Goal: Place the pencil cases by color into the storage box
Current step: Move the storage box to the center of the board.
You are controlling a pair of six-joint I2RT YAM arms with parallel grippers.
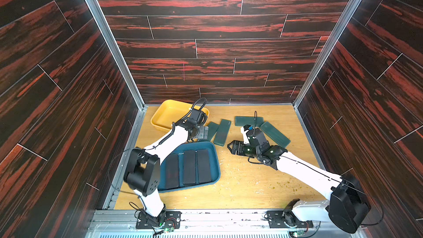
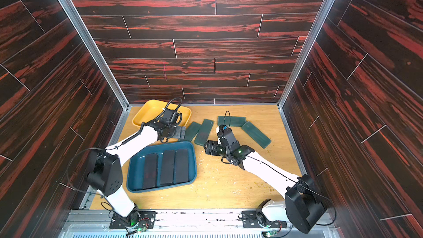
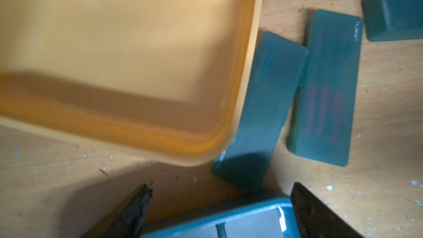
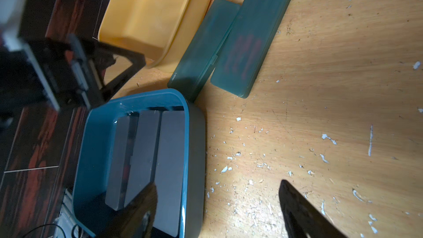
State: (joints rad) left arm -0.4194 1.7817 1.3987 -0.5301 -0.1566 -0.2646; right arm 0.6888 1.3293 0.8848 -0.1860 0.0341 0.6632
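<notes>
Top views: wooden tabletop [image 1: 240, 186] inside dark red-streaked wood-pattern walls, scattered with pale flecks
Yellow tray: shallow yellow plastic tray [image 1: 168, 111] at the far left corner of the table, nothing seen in it in the left wrist view [image 3: 128, 60]
Blue tray: shallow dark blue plastic tray [image 1: 216, 163] near the left arm, nearer the camera than the yellow one
Black cases: three flat black pencil cases [image 1: 189, 167] lie side by side, lengthwise, inside the blue tray; same in the right wrist view [image 4: 146, 156]
Left gripper: black left gripper [image 1: 201, 132] hangs between the two trays, just beside the leftmost green case; in the left wrist view its fingers [image 3: 135, 211] stand wide apart with nothing between them
Green pair: two slim dark green translucent pencil cases [image 1: 222, 132] lie on the table just right of the yellow tray, long sides touching; the shorter-looking one [image 3: 258, 113] lies flat beside the yellow tray
Right gripper: black right gripper [image 1: 231, 147] points toward the blue tray, well above bare table; its fingers [image 4: 297, 211] are parted, gripping nothing
Far green case: a third dark green case [image 1: 248, 120] lies crosswise near the back edge
Rightmost green case: a fourth [image 1: 275, 133] lies diagonally beside the right arm's wrist, its end near the third
</notes>
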